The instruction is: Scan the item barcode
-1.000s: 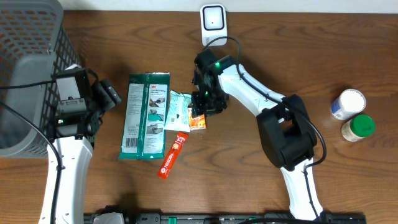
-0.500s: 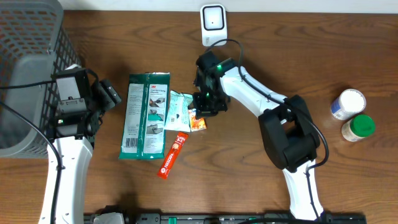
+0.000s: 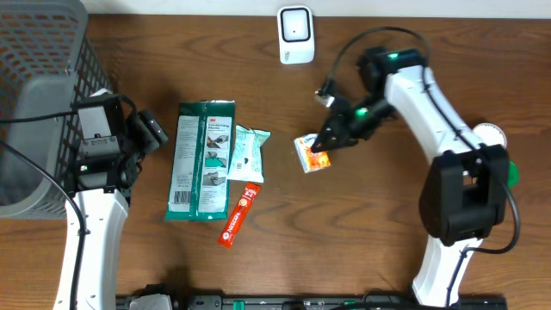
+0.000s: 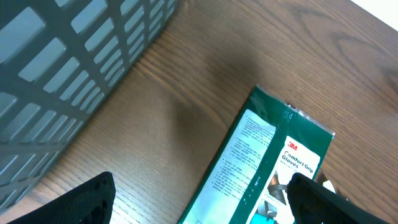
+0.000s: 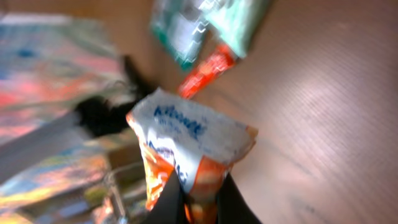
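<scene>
1. Overhead, the orange-and-white packet [image 3: 310, 155] is held out over the middle of the table [image 3: 344, 250], below and slightly right of the white scanner [image 3: 294, 34] at the far edge and well apart from it.
2. The right tool [image 3: 324, 144] has its jaws pinched tight on the packet's right end. In the right wrist view the two dark fingers [image 5: 166, 202] close on the packet's lower edge, and its blue-lettered white top stands up in front of the camera.
3. That view is blurred, so no barcode can be made out on the packet.
4. Just left of the packet, and apart from it, a pale green pouch [image 3: 247, 153] lies on the table, its left edge tucked against a large green glove pack [image 3: 205, 162].
5. A red stick sachet [image 3: 239, 215] lies slanted below the pouch, touching the glove pack's lower right corner.
6. The left tool [image 3: 148, 131] sits beside the glove pack's upper left corner. Its jaws are spread wide and hold nothing, and in the left wrist view each finger [image 4: 84, 199] shows at a bottom corner.
7. A grey mesh basket [image 3: 43, 95] fills the far left.
8. Near the right edge stand a white-capped bottle [image 3: 482, 140] and a green-capped jar [image 3: 510, 172], the jar partly hidden by the right arm.
</scene>
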`<state>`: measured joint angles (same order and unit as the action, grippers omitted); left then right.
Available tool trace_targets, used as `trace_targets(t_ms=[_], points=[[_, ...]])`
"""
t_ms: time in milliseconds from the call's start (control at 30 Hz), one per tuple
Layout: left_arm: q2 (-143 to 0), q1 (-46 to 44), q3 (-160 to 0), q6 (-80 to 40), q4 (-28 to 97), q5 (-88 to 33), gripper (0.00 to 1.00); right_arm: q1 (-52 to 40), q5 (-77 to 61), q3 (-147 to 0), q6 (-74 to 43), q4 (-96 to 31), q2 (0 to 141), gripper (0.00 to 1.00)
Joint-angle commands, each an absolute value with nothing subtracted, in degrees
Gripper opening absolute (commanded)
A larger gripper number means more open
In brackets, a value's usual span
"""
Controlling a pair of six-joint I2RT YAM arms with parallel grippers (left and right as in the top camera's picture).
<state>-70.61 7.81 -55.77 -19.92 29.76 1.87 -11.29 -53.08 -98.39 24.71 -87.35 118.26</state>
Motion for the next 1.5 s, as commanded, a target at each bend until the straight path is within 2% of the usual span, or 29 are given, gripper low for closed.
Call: trace_targets(t_ms=[0, 67, 467, 800, 867, 1000, 1133, 1200, 1333, 1400, 1433, 1467], points=[[-70.1, 8.0, -57.2, -20.3, 29.8, 2.6, 0.88, -8.4, -68.6, -97.3, 49.5, -93.4, 118.2, 0.01], [-70.1, 8.0, -57.2, -20.3, 29.8, 2.6, 0.89, -7.6, -70.5, -96.7, 56.4, -97.6, 118.2, 0.01], [-70.1, 8.0, -57.2, -20.3, 29.8, 2.6, 0.88, -7.9, -83.2, -94.0, 56.4, -97.5, 118.2, 0.01], [-70.1, 8.0, -57.2, -20.3, 29.8, 2.6, 0.88, -9.4, -69.8, -92.5, 53.8, -94.7, 118.2, 0.01], [-70.1, 8.0, -57.2, -20.3, 29.8, 2.6, 0.88, -10.2, -68.8, -90.5, 48.8, -90.5, 118.2, 0.01], [-70.1, 8.0, -57.2, -20.3, 29.8, 2.6, 0.88, -11.4, -59.9, -85.5, 25.1, -73.6, 118.2, 0.01], [-70.1, 8.0, -57.2, -20.3, 29.8, 2.6, 0.88, -14.0, -29.1, -82.1, -4.5, -59.6, 118.2, 0.01], [-70.1, 8.0, -57.2, -20.3, 29.8, 2.6, 0.88, -15.7, -19.3, -82.1, -9.9, -59.1, 118.2, 0.01], [-70.1, 8.0, -57.2, -20.3, 29.8, 2.6, 0.88, -18.6, -15.0, -83.5, -12.5, -59.2, 118.1, 0.01], [-70.1, 8.0, -57.2, -20.3, 29.8, 2.6, 0.88, -19.9, -12.1, -84.1, -13.8, -59.4, 117.9, 0.07], [-70.1, 8.0, -57.2, -20.3, 29.8, 2.6, 0.88, -20.7, -10.5, -84.2, -13.9, -59.6, 117.9, 0.24], [-70.1, 8.0, -57.2, -20.3, 29.8, 2.6, 0.88, -21.1, -10.0, -84.2, -13.9, -59.6, 117.9, 0.46]])
